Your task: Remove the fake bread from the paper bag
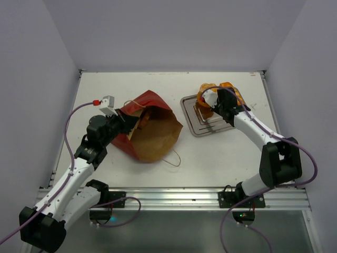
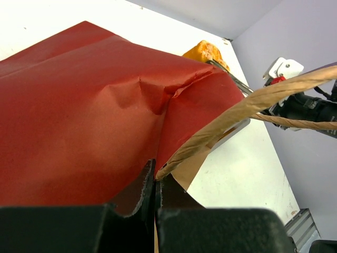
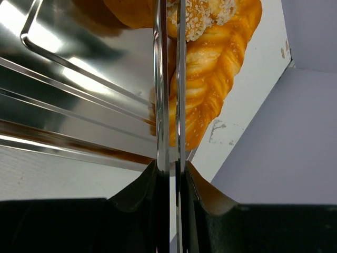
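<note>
Bread (image 1: 230, 88) sits on the tray (image 1: 196, 125), the braided loaf (image 3: 210, 79) lengthwise along its rim. The right gripper (image 3: 169, 168) holds a pair of metal tongs; the left gripper (image 2: 156, 182) clamps the bag (image 2: 79, 105) lying on the desk (image 1: 210, 158).

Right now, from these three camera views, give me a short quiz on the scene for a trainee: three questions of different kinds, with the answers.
1. True or false: the left gripper is open and hovers clear of the paper bag.
2. Multiple choice: what is the right gripper shut on? A, the braided loaf; B, a pair of metal tongs; C, a string handle.
3. Fill in: in the top view, the fake bread sits at the tray's ___ end (near or far from the arm bases).

Key: 1, false: it is pinching the bag's red edge. 2, B. 3, far.
</note>
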Motion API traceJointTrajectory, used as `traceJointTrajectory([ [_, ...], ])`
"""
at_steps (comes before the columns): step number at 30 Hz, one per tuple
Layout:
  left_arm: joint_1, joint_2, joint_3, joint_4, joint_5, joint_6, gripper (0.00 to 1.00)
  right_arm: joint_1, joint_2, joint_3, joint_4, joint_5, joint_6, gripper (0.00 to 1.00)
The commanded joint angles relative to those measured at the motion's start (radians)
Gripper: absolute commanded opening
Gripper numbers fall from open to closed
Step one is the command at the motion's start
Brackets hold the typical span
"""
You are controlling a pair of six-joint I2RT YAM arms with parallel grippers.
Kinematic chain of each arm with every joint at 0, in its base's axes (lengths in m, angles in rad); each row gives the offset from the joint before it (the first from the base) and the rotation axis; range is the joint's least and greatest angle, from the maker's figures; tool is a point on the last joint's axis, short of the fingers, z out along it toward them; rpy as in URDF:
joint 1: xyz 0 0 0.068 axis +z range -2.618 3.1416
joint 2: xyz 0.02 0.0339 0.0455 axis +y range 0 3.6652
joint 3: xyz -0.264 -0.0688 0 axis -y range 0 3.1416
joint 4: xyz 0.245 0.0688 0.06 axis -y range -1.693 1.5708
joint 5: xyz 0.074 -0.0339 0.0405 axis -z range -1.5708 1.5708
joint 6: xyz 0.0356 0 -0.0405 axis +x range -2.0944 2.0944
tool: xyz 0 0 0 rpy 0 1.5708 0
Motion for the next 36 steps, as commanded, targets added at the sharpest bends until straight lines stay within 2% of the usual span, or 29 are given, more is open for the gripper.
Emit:
traceJointTrajectory([
  [1, -0.002, -0.021, 0.021, 0.006, 0.020, 0.023, 0.00, -0.019, 0.002, 0.003, 0.131, 0.049, -0.027, 0.04],
  [7, -0.002, -0.021, 0.018, 0.006, 0.020, 0.023, 0.00, -0.048, 0.021, -0.022, 0.134, 0.044, -0.052, 0.09],
  [10, -0.002, -0.024, 0.017, 0.007, 0.019, 0.022, 0.00, -0.054, 0.019, -0.043, 0.136, 0.038, -0.063, 0.15],
  [17, -0.002, -0.021, 0.021, 0.012, 0.022, 0.014, 0.00, -0.055, 0.009, -0.060, 0.103, 0.009, -0.037, 0.39],
  [20, -0.002, -0.021, 0.026, 0.006, 0.023, 0.017, 0.00, -0.063, -0.016, -0.041, 0.054, -0.029, 0.001, 0.45],
  [26, 0.000, -0.019, 0.032, 0.007, 0.025, 0.017, 0.00, -0.075, -0.067, 0.033, -0.065, -0.120, 0.061, 0.48],
  [36, -0.002, -0.018, 0.037, 0.004, 0.036, 0.031, 0.00, -0.080, -0.149, 0.100, -0.200, -0.227, 0.111, 0.48],
])
